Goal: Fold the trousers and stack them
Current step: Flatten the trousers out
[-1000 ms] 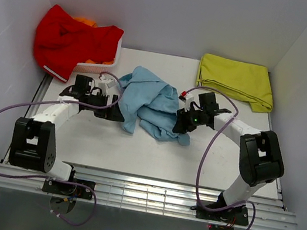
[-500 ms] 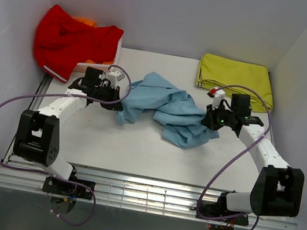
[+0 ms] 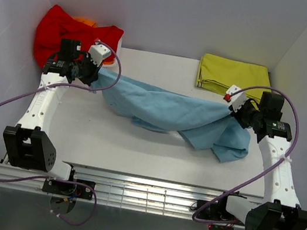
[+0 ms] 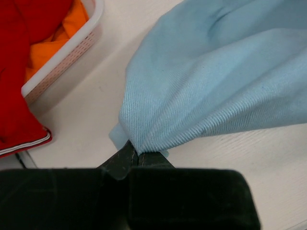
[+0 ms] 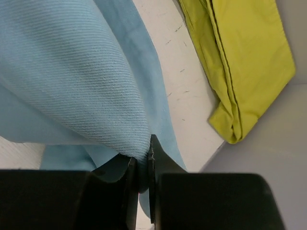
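The light sky-blue trousers (image 3: 172,112) hang stretched across the table between both arms, sagging in the middle and bunched lower at the right (image 3: 228,146). My left gripper (image 3: 93,73) is shut on the cloth's left end, near the basket; up close the trousers (image 4: 211,81) fan out from the pinched jaws of the left gripper (image 4: 136,154). Over at the right, my right gripper (image 3: 238,113) is shut on the other end. The weave of the trousers (image 5: 72,81) gathers into the closed right gripper (image 5: 144,163).
A bright red garment (image 3: 74,38) drapes over a white basket (image 4: 72,52) holding orange cloth at the back left. A folded yellow-green garment (image 3: 234,78) lies at the back right, close to the wall, with its edge (image 5: 244,62) beside the right gripper.
Both grippers closed on the crumpled trousers and pulled apart, left arm going left and back, right arm going right. The heap is now drawn out into a long band.
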